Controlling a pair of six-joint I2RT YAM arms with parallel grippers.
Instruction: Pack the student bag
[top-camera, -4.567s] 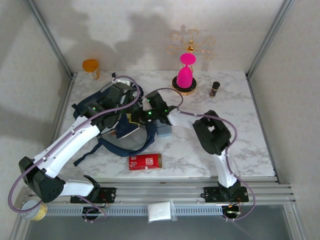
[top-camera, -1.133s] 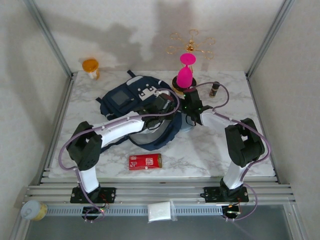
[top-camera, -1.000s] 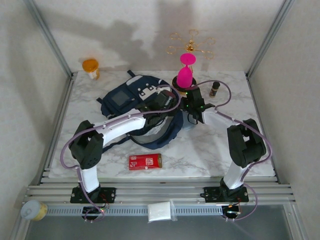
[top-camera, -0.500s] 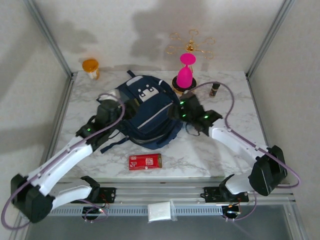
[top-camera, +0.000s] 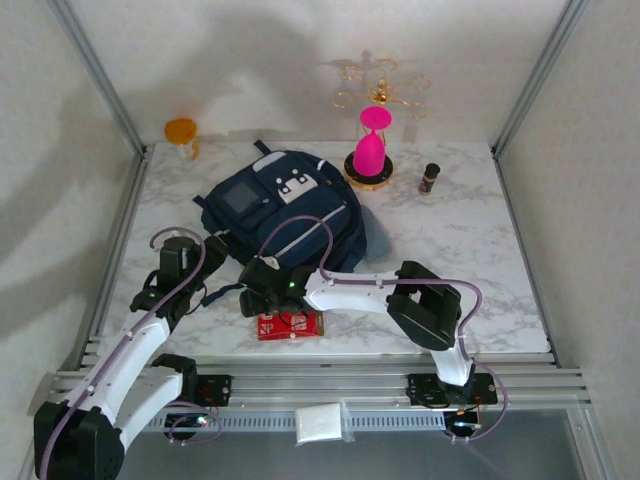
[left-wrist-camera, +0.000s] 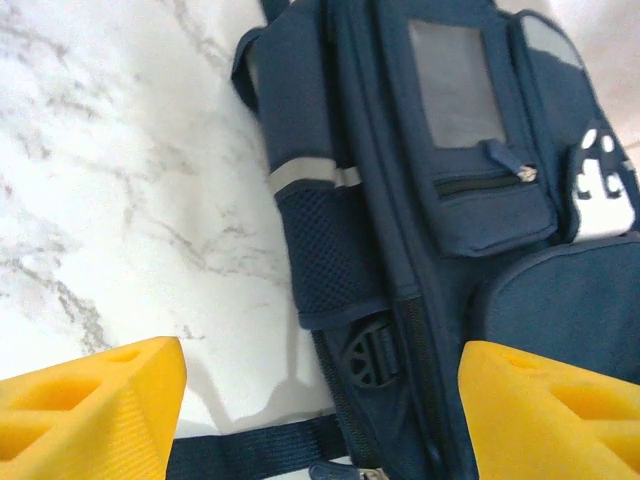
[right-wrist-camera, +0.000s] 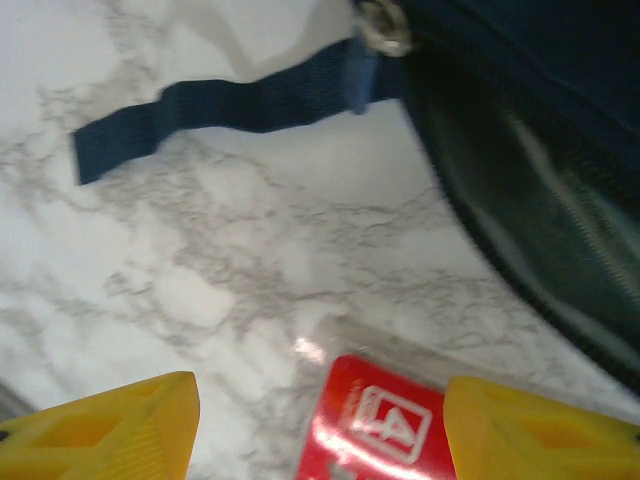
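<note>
Student bag (top-camera: 285, 215) flat on marble-look table (top-camera: 450, 250), front face up, top end pointing away from arm bases.

Handling (judgement):
- Soft navy woven cloth, padded, no stiff frame. Prob sags + folds if lifted by one corner.
- Weight can't be told, contents hidden.
- Cloth not slippery, so pinch grip should hold.
- Best holds: webbing strap (right-wrist-camera: 230, 105) trailing off bag's near-left corner, or a seam by the zip.
- Mesh side pocket (left-wrist-camera: 325, 260) better avoided: stretchy, snags.
- Packing likely needs one tool lifting an opening edge while the other feeds things in.

Materials / shapes on bag:
- Grey rectangular patch (left-wrist-camera: 455, 85) above a small zipped front pocket (left-wrist-camera: 490, 205).
- White patch (left-wrist-camera: 605, 180) toward bag's top.
- Pale reflective stripe (left-wrist-camera: 315, 177) across left side.
- Black plastic buckle (left-wrist-camera: 368, 352) low on same side.
- Metal zip pull (right-wrist-camera: 383, 22) at near edge. Zip line there blurred, so open or shut can't tell.

Tools:
- Left tool (top-camera: 200, 265) just off bag's left side, ridged yellow fingers (left-wrist-camera: 90, 410) wide apart, nothing btw them.
- Right tool (top-camera: 262, 295) just off bag's near edge, fingers (right-wrist-camera: 110, 425) also apart + empty, poised over red packet (top-camera: 291, 323).

Red packet: flat, glossy, in clear crinkly wrap, white print, lying near bag's near edge, not touching. Prob next item in. Thin + slick, so edge pinch needed.

Beyond bag's far-right corner:
- Pink goblet-shaped ornament (top-camera: 370, 150) on a round base, close to bag. Tippy, so worth care.
- Small dark bottle (top-camera: 429, 177) further right.

Orange cup (top-camera: 181, 133) well off bag's far-left corner.
</note>
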